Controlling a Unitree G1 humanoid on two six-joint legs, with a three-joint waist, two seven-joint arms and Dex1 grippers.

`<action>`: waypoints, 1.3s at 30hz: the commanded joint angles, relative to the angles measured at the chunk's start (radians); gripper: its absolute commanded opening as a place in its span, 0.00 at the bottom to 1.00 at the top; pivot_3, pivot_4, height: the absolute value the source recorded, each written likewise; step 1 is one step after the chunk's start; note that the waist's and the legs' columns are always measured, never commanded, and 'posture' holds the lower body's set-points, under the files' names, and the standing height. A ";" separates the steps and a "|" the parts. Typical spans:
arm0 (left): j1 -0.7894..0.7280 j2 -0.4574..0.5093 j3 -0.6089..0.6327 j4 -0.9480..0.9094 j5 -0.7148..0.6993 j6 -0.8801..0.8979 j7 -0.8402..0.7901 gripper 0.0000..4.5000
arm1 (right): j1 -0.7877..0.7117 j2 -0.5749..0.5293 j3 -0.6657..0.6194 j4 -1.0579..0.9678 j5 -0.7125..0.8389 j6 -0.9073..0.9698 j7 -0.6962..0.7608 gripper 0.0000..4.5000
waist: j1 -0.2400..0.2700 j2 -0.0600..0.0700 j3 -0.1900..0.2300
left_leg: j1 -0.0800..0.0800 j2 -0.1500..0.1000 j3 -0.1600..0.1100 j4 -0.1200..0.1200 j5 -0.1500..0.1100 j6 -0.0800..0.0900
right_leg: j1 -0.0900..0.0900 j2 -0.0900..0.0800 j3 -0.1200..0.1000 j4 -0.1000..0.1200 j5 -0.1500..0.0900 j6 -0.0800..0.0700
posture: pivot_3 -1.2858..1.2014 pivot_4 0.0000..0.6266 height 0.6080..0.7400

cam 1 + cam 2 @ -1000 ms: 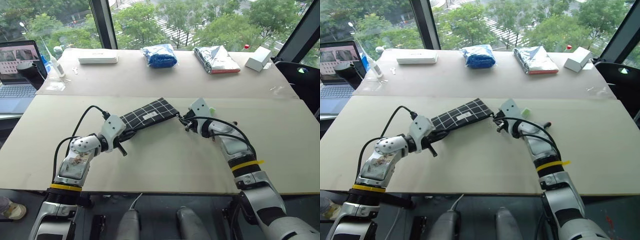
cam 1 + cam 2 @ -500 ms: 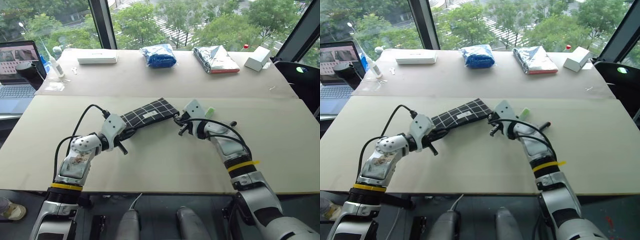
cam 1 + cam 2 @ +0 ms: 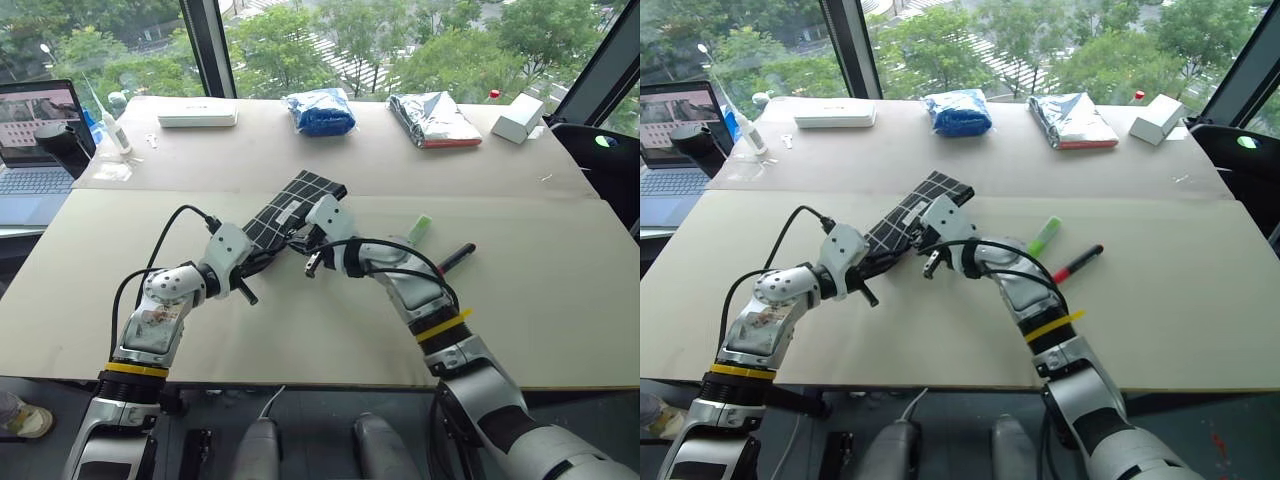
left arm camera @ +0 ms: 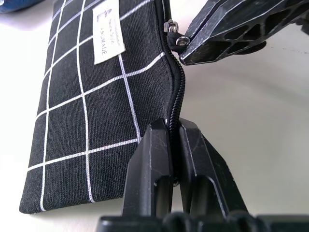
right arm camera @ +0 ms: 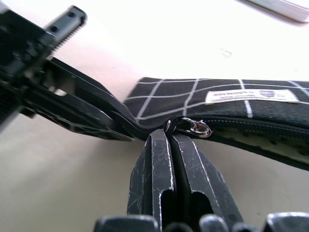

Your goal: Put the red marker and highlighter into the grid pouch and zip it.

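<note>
Grid pouch [image 3: 296, 206] lies on the desk [image 3: 330, 330], near the middle, angled with its far end pointing toward the back of the desk. White label on top [image 4: 107, 30], zipper edge faces the robot's right side.

Left claw [image 4: 174, 159] closed, pinching the pouch's near end at the zipper seam. In the left wrist view both fingers are pressed together with the zipper line running between them.

Right claw [image 5: 170, 145] closed too, fingers tight together right at the metal zipper slider [image 5: 193, 127]. It looks clamped on the pull at the slider, though the pull strap itself is hidden between the fingers. The slider sits partway along the zipper. The two claws are close together on the same edge of the pouch.

Highlighter [image 3: 418, 229] is out on the desk to the right of the pouch, lime green, not in the pouch. Red marker [image 3: 453, 260] lies just beyond it to the right, black cap end pointing away, also on the bare desk. The two pens are near each other, not touching.

Back part of the desk: blue plastic bag [image 3: 318, 110], silver foil bag [image 3: 432, 118], white box [image 3: 516, 118], flat white case [image 3: 197, 116]. Laptop [image 3: 35, 140] at far left.
</note>
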 commanded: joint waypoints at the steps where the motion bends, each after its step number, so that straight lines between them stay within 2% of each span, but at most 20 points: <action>1: -0.026 -0.005 -0.001 -0.006 -0.012 -0.018 -0.006 0.00 | 0.007 0.011 0.032 -0.055 0.008 -0.009 0.029 0.01 | -0.002 0.000 0.000 | 0.000 0.000 0.000 0.000 0.000 0.000 | 0.000 0.000 0.000 0.000 0.000 0.000 | 0.52 0.24 1.00; 3: -0.029 -0.005 -0.001 -0.002 -0.011 -0.021 -0.008 0.00 | 0.002 0.002 0.019 -0.027 -0.007 -0.019 0.002 0.01 | -0.001 0.000 0.000 | 0.000 0.000 0.000 0.000 0.000 0.000 | 0.000 0.000 0.000 0.000 0.000 0.000 | 0.52 0.24 1.00; 4: -0.029 -0.005 -0.001 -0.003 -0.011 -0.022 -0.009 0.00 | -0.001 -0.007 0.007 -0.016 -0.008 -0.019 -0.006 0.15 | -0.001 0.000 0.000 | 0.000 0.000 0.000 0.000 0.000 0.000 | 0.000 0.000 0.000 0.000 0.000 0.000 | 0.52 0.24 1.00; 6: -0.027 -0.004 -0.002 -0.007 -0.011 -0.022 -0.010 0.00 | -0.002 -0.025 -0.015 -0.014 0.002 -0.007 -0.006 0.27 | 0.000 0.000 0.000 | 0.000 0.000 0.000 0.000 0.000 0.000 | 0.000 0.000 0.000 0.000 0.000 0.000 | 0.52 0.24 1.00; 9: -0.023 -0.005 -0.003 -0.013 -0.012 -0.021 -0.010 0.00 | 0.009 -0.063 -0.048 -0.030 0.011 0.012 -0.016 0.50 | 0.001 0.000 0.000 | 0.000 0.000 0.000 0.000 0.000 0.000 | 0.000 0.000 0.000 0.000 0.000 0.000 | 0.52 0.24 1.00; 10: -0.021 -0.006 -0.003 -0.016 -0.012 -0.020 -0.010 0.00 | 0.017 -0.076 -0.064 -0.041 0.019 0.030 -0.022 0.55 | 0.002 0.000 0.000 | 0.000 0.000 0.000 0.000 0.000 0.000 | 0.000 0.000 0.000 0.000 0.000 0.000 | 0.52 0.24 1.00; 11: -0.020 -0.006 -0.004 -0.019 -0.012 -0.020 -0.010 0.00 | 0.025 -0.087 -0.076 -0.055 0.029 0.049 -0.022 0.66 | 0.002 0.000 0.000 | 0.000 0.000 0.000 0.000 0.000 0.000 | 0.000 0.000 0.000 0.000 0.000 0.000 | 0.52 0.24 1.00; 14: -0.015 -0.009 -0.008 -0.026 -0.014 -0.017 -0.010 0.00 | 0.087 -0.148 -0.105 -0.164 0.096 0.141 0.047 0.87 | 0.002 0.000 0.000 | 0.000 0.000 0.000 0.000 0.000 0.000 | 0.000 0.000 0.000 0.000 0.000 0.000 | 0.52 0.24 1.00; 16: -0.012 -0.011 -0.011 -0.031 -0.015 -0.015 -0.012 0.00 | 0.153 -0.209 -0.125 -0.288 0.173 0.212 0.123 0.87 | 0.002 0.000 0.000 | 0.000 0.000 0.000 0.000 0.000 0.000 | 0.000 0.000 0.000 0.000 0.000 0.000 | 0.52 0.24 1.00; 20: -0.008 -0.012 -0.016 -0.037 -0.017 -0.014 -0.015 0.00 | 0.390 -0.446 -0.180 -0.622 0.329 0.263 0.322 0.87 | 0.012 0.000 0.000 | -0.001 0.000 0.000 0.000 0.000 0.000 | 0.001 0.000 0.000 -0.002 0.000 0.001 | 0.52 0.24 1.00; 22: -0.010 -0.013 -0.016 -0.031 -0.017 -0.018 -0.018 0.00 | 0.444 -0.506 -0.222 -0.652 0.336 0.258 0.308 0.87 | 0.014 0.000 0.000 | -0.002 -0.001 0.000 0.000 0.000 0.000 | 0.001 0.000 0.000 -0.004 -0.002 0.003 | 0.52 0.24 1.00; 25: -0.011 -0.012 -0.025 -0.018 -0.011 -0.031 -0.029 0.00 | 0.439 -0.521 -0.284 -0.609 0.309 0.259 0.204 0.87 | 0.002 -0.001 0.001 | 0.000 0.000 0.000 0.001 0.000 0.000 | 0.002 0.000 0.001 -0.003 -0.004 0.007 | 0.52 0.24 1.00; 32: -0.014 -0.028 -0.039 -0.021 -0.012 -0.043 -0.033 0.00 | 0.331 -0.454 -0.528 -0.421 0.254 0.365 -0.207 0.87 | 0.008 -0.001 0.001 | 0.000 -0.001 0.000 0.001 0.000 0.000 | 0.002 0.000 0.002 -0.002 -0.002 0.004 | 0.52 0.24 1.00; 37: -0.009 -0.034 -0.038 -0.020 -0.012 -0.049 -0.033 0.00 | 0.354 -0.278 -0.679 -0.548 0.333 0.528 -0.433 0.87 | 0.022 -0.001 0.001 | -0.001 -0.001 0.000 0.000 0.000 0.000 | 0.001 0.000 0.002 -0.003 -0.001 0.001 | 0.52 0.24 1.00; 39: -0.010 -0.037 -0.037 -0.012 -0.012 -0.054 -0.032 0.00 | 0.354 -0.163 -0.738 -0.630 0.377 0.597 -0.543 0.87 | 0.019 -0.001 0.001 | -0.001 -0.001 0.000 0.000 0.000 0.000 | 0.000 0.000 0.002 -0.002 0.000 0.001 | 0.52 0.24 1.00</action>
